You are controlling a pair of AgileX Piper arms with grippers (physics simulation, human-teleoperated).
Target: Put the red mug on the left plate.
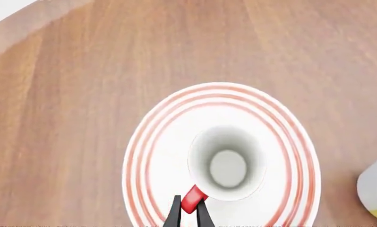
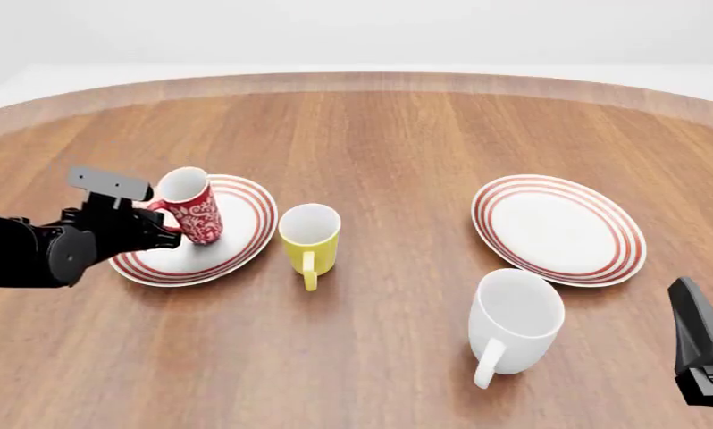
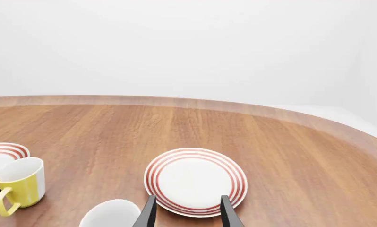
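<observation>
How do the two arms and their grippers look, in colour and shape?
Both arms are matte black. The left arm has rounded joint housings and a grey block on top. The left gripper and right gripper each have two thin, flat, dark tapered fingers. No cables or markings show.

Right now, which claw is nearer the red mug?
Left. The left claw is shut on the red mug handle, over the left plate. The right claw sits open far across the table, near the white mug.

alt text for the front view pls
The left gripper holds the red mug by its handle, tilted, over the left plate. A yellow mug stands beside that plate; a white mug and second plate sit right.
</observation>
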